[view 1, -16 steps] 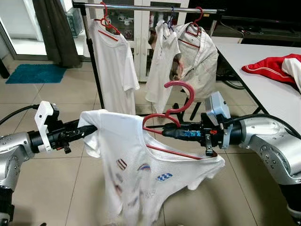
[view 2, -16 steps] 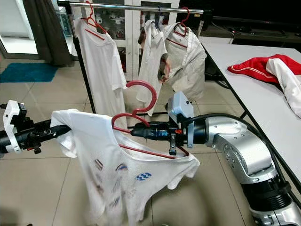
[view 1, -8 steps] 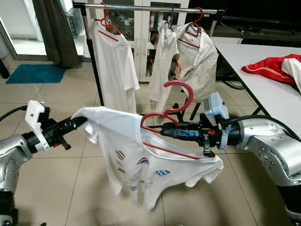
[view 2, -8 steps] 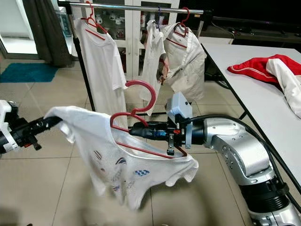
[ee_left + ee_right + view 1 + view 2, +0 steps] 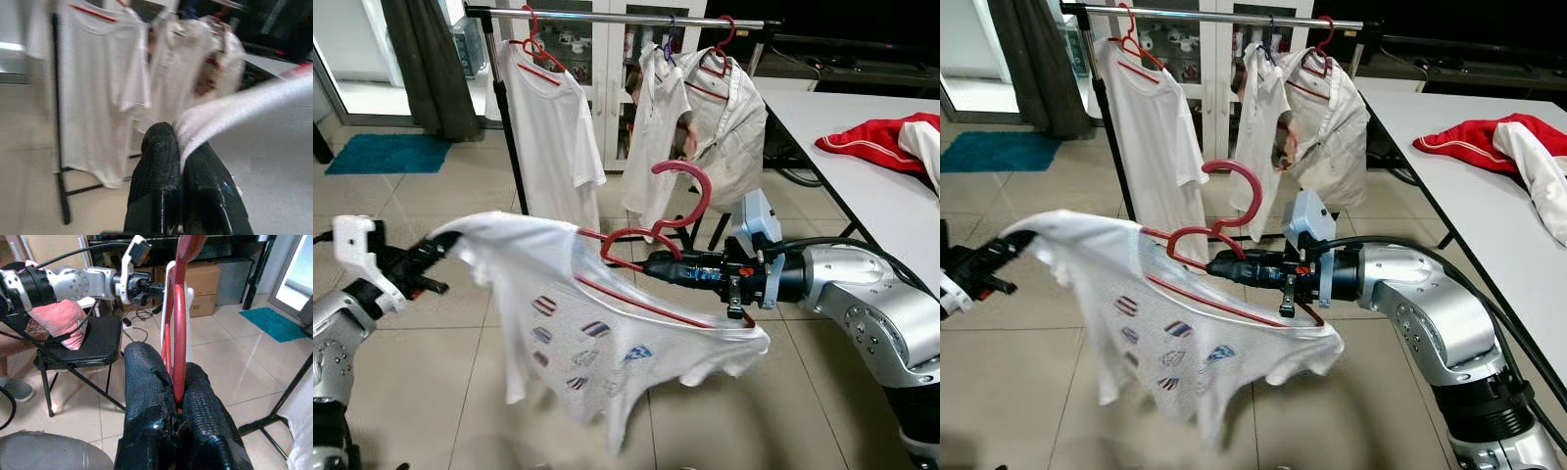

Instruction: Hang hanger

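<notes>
Two grippers hold one shirt up in the air in front of the robot. Behind them stands a clothes rack (image 5: 505,117) with three white tops already hanging from its bar on hangers. A white table (image 5: 862,157) is on the robot's right, with a red and white garment (image 5: 886,142) lying on it.

The white T-shirt (image 5: 568,323) is stretched wide between the arms, above the tiled floor (image 5: 421,333). It has small red and blue marks on it and looks blurry.

A red hanger (image 5: 646,245) sits inside the shirt's neck, with its hook sticking up.

The right gripper (image 5: 656,266) has its fingers pinched tight on the hanger near the hook. The left gripper (image 5: 426,257) is squeezed shut on the shirt's sleeve edge, out on the left side.
</notes>
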Tool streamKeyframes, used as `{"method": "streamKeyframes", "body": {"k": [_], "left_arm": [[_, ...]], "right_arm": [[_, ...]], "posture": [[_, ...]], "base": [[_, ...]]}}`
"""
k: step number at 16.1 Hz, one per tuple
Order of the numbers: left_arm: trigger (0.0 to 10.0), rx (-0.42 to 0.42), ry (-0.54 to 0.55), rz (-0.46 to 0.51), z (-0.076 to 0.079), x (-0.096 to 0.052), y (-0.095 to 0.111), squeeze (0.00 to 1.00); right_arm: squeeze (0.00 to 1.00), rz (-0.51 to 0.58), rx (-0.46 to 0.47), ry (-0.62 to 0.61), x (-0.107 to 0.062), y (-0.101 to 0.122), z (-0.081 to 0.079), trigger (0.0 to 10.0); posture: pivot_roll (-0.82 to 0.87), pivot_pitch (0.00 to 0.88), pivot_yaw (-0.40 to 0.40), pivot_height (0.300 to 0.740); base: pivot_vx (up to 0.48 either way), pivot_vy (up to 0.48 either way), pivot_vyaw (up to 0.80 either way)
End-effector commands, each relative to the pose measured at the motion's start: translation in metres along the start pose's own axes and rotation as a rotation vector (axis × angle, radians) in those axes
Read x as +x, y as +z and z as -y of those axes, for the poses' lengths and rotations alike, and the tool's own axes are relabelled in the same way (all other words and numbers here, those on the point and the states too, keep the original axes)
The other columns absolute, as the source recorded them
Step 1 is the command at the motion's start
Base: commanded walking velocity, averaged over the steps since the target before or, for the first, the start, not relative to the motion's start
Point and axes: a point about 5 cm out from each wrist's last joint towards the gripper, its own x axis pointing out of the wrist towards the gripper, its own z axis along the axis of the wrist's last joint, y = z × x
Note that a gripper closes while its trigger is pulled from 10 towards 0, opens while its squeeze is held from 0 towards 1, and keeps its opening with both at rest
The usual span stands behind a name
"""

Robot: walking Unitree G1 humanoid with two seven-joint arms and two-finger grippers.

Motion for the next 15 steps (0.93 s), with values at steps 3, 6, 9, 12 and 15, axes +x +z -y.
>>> {"method": "streamKeyframes", "body": {"k": [3,6,9,12,15], "left_arm": [[0.0,0.018,0.182,0.061,-0.019,0.000,0.011,0.00],[6.9,0.064,0.145,0.033,-0.010,0.005,0.006,0.00],[10.0,0.069,-0.002,0.027,0.013,0.008,0.000,1.00],[10.0,0.092,-0.033,0.031,0.023,0.007,0.003,1.00],[10.0,0.138,0.110,0.023,0.010,0.004,0.006,1.00]], "right_arm": [[0.00,0.037,0.016,0.010,-0.006,0.008,0.002,10.0],[0.00,0.049,0.030,0.002,-0.005,0.006,0.002,10.0],[0.00,0.058,0.048,-0.033,-0.001,-0.001,-0.001,10.0],[0.00,0.049,0.077,-0.102,0.000,-0.013,-0.003,10.0],[0.00,0.026,0.103,-0.263,-0.002,-0.024,0.005,10.0]], "posture": [[-0.12,0.000,-0.033,0.719],[-0.12,0.000,-0.033,0.719],[-0.12,0.000,-0.031,0.719],[-0.11,0.000,-0.039,0.719],[-0.12,0.000,-0.021,0.719]], "base": [[0.000,0.000,0.00],[0.000,0.000,0.00],[0.000,0.000,0.00],[0.000,0.000,0.00],[0.000,0.000,0.00]]}}
